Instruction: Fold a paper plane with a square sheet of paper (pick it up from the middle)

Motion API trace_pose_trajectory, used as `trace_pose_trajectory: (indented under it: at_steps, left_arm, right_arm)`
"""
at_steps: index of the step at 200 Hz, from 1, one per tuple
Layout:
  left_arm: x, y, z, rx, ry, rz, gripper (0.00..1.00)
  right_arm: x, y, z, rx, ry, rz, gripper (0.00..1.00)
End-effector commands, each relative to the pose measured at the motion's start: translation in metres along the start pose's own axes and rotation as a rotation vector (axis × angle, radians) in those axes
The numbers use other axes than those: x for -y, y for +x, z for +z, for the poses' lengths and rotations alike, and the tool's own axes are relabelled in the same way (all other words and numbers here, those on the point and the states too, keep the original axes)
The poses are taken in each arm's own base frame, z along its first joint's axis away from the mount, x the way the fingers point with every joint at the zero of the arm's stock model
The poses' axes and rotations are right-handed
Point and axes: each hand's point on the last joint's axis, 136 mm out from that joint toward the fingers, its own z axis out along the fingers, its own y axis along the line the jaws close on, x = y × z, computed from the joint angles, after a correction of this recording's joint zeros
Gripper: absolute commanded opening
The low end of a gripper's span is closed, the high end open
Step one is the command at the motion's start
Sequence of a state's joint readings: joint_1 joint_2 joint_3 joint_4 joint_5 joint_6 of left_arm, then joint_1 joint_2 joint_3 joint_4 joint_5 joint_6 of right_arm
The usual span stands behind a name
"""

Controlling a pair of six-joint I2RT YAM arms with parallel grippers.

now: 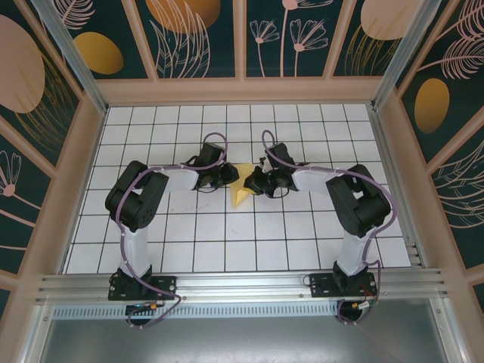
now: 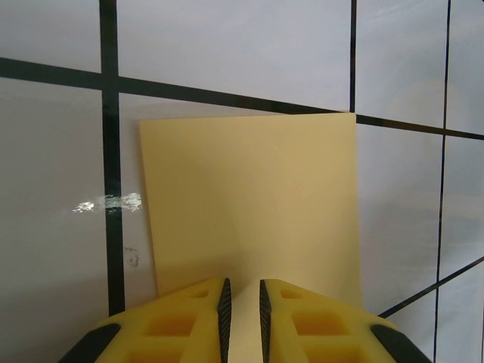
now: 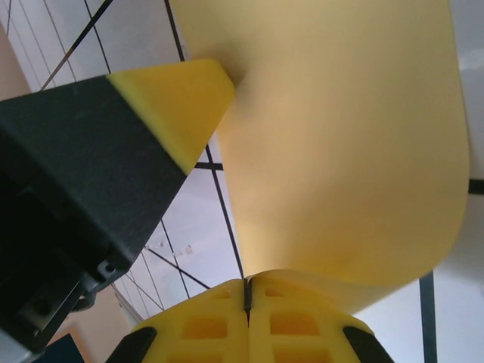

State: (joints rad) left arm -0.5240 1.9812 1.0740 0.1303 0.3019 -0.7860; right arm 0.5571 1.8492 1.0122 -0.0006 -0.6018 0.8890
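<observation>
The square sheet of paper (image 1: 242,193) is plain yellow and lies partly lifted between both grippers at mid-table. My right gripper (image 3: 247,281) is shut on one edge of the sheet (image 3: 340,151), which curls up and away from its jaws. My left gripper (image 2: 242,281) points at the sheet's face (image 2: 249,189). Its jaws stand a narrow gap apart, with yellow paper showing through the gap. In the right wrist view one left finger (image 3: 181,94) touches the sheet's upper part. From above, the left gripper (image 1: 227,180) and right gripper (image 1: 255,183) face each other across the sheet.
The floor is a white tiled grid with dark lines (image 1: 189,227). Dark walls painted with orange ovals (image 1: 98,53) stand on three sides. An aluminium rail (image 1: 242,283) runs along the near edge by the arm bases.
</observation>
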Motion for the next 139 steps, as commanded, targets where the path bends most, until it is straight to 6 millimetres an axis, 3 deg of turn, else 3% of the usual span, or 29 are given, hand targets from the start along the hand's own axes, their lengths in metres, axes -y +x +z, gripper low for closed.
trace_pose_trajectory:
  at_steps: [1, 72, 115, 139]
  left_arm:
    - [-0.013, 0.011, 0.008, -0.040, -0.050, 0.001, 0.22]
    - [-0.005, 0.008, 0.004, -0.033, -0.024, -0.001, 0.21]
    - [0.026, -0.022, -0.024, 0.096, 0.035, 0.031, 0.17]
    - [0.029, -0.036, -0.035, 0.164, 0.021, 0.034, 0.15]
  right_arm:
    - [-0.003, -0.010, 0.005, 0.020, 0.002, -0.020, 0.00]
    - [-0.006, -0.005, 0.026, -0.027, 0.017, -0.082, 0.00]
    - [0.003, -0.007, 0.031, -0.026, 0.054, -0.091, 0.00]
    - [0.004, -0.008, 0.033, -0.033, 0.057, -0.099, 0.00]
